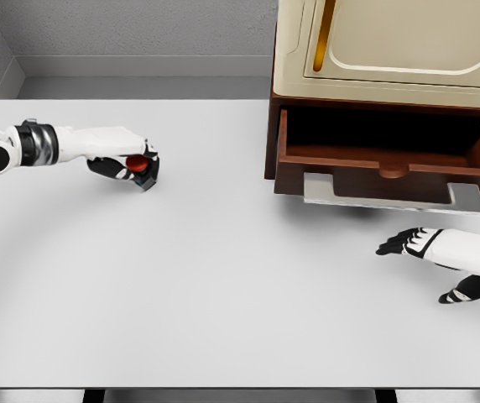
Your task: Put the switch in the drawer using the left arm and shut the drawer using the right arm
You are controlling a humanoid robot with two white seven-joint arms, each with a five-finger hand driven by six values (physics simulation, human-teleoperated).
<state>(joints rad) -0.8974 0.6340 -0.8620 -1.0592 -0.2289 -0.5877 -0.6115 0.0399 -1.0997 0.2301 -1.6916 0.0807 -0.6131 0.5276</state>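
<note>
The switch (142,165), a small dark block with a red button on top, sits at the left of the white table (223,294). My left hand (127,161) is curled around it, fingers closed on its sides. The brown drawer (389,159) stands pulled open at the upper right, its dark inside showing nothing in it, with a grey handle plate (391,195) along its front. My right hand (437,256) hovers below and right of the drawer front, fingers spread, holding nothing.
A cream cabinet (391,46) sits on top of the drawer's brown casing at the back right. A grey wall runs along the table's far edge.
</note>
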